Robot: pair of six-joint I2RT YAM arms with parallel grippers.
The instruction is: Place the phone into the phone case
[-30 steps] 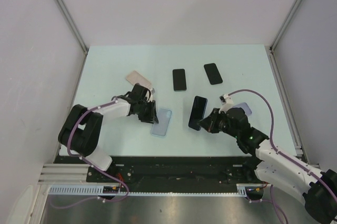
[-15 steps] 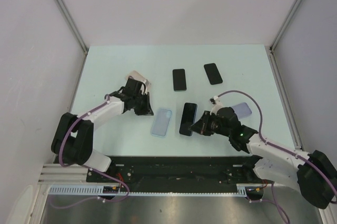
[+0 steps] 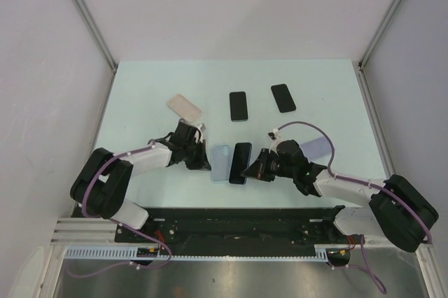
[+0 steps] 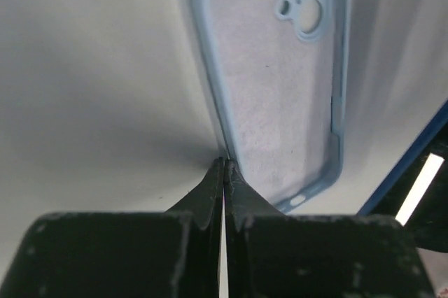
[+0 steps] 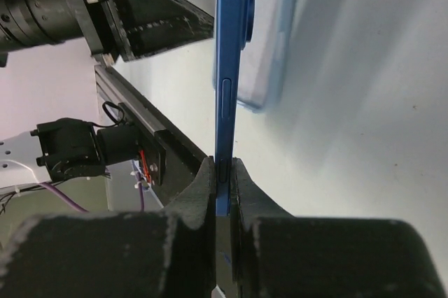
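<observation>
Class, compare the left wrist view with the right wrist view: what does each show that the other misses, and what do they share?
Only the left wrist view shows the inside of the phone case and its camera cutout, with the left end effector shut on its rim. Only the right wrist view shows the phone edge-on, clamped by the right end effector. Both show the blue case lying on the pale table.
</observation>
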